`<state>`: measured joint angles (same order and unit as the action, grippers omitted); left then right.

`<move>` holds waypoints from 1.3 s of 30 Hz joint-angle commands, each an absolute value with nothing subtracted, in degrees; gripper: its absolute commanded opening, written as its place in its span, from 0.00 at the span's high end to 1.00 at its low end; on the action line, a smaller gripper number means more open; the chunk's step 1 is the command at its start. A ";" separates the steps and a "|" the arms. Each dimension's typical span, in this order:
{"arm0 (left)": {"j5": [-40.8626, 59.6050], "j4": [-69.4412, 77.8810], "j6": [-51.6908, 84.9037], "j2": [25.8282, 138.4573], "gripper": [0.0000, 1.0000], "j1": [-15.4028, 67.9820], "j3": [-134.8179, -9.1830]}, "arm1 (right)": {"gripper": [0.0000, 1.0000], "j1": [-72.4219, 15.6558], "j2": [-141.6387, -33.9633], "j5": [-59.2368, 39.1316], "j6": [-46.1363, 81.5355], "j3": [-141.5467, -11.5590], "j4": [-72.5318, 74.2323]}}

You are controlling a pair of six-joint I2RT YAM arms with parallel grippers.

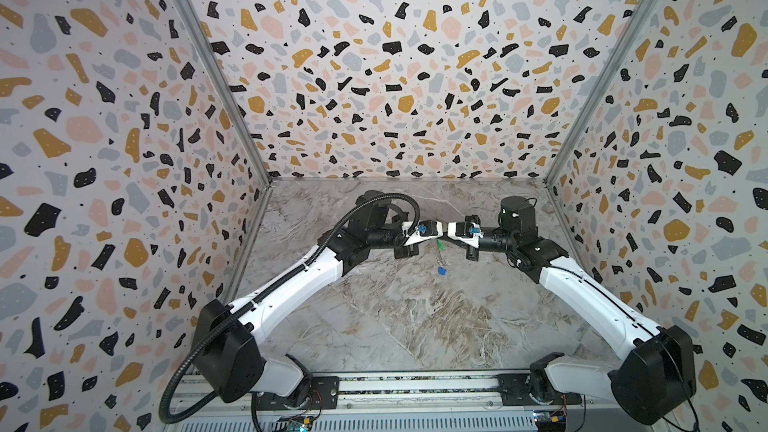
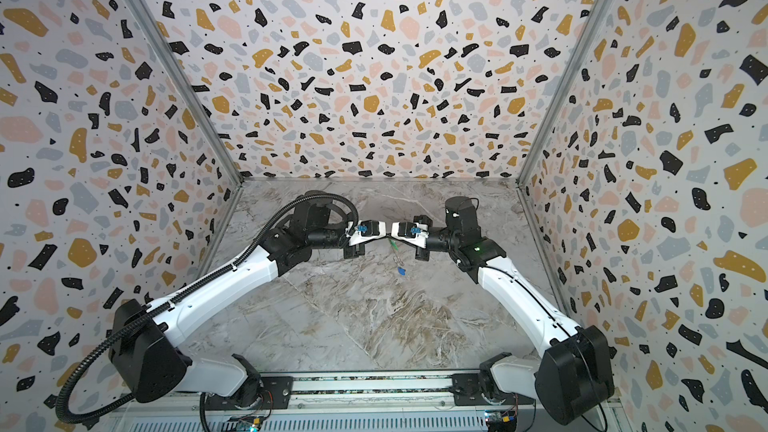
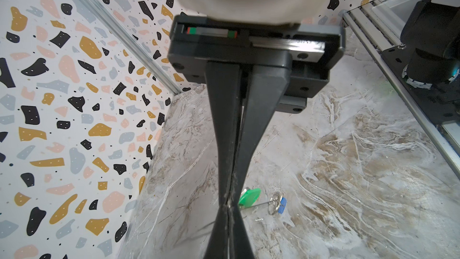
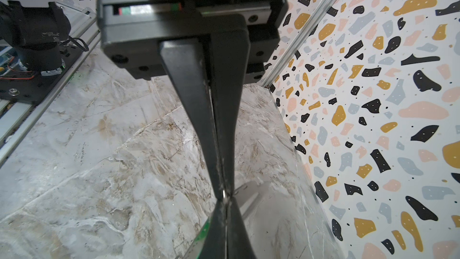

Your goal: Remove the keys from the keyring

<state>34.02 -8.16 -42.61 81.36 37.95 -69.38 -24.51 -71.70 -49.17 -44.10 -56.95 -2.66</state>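
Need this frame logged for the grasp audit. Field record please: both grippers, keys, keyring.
left gripper: shut, meeting the right one tip to tip
right gripper: shut, small metal glint in its closed jaws
keyring: small metal rings, thin wire leading to the left gripper
green key: right beside the left gripper
blue key: farther out, at the rings
keys off: no, both appear attached

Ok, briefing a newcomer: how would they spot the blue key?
Over the marble table, look where both arms' jaws meet. Toward the robot's base from there come a green key, a metal ring, then the blue key, farthest from the jaws.
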 commanded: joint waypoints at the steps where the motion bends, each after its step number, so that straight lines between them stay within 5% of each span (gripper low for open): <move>1: 35.97 -7.48 -43.23 81.80 1.00 38.32 -71.80 | 0.99 -24.71 -71.28 -49.84 -44.14 -58.54 -2.70; 2: 36.07 -7.39 -43.04 81.69 1.00 38.32 -71.66 | 1.00 -24.68 -71.21 -49.97 -44.21 -58.38 -2.52; 5: 36.79 -5.40 -39.10 81.01 0.73 36.74 -71.50 | 1.00 -24.63 -71.06 -50.98 -42.25 -57.39 -0.47; 8: 41.22 5.34 -31.00 78.26 0.60 33.23 -66.40 | 1.00 -24.31 -71.10 -52.95 -39.01 -55.90 2.81; 19: 41.92 23.94 -20.58 72.66 0.67 32.34 -52.57 | 1.00 -22.86 -72.06 -58.30 -30.22 -52.38 13.36; 39: 42.81 26.02 -19.75 76.36 0.77 34.58 -52.47 | 1.00 -22.39 -72.60 -61.78 -24.62 -51.09 20.09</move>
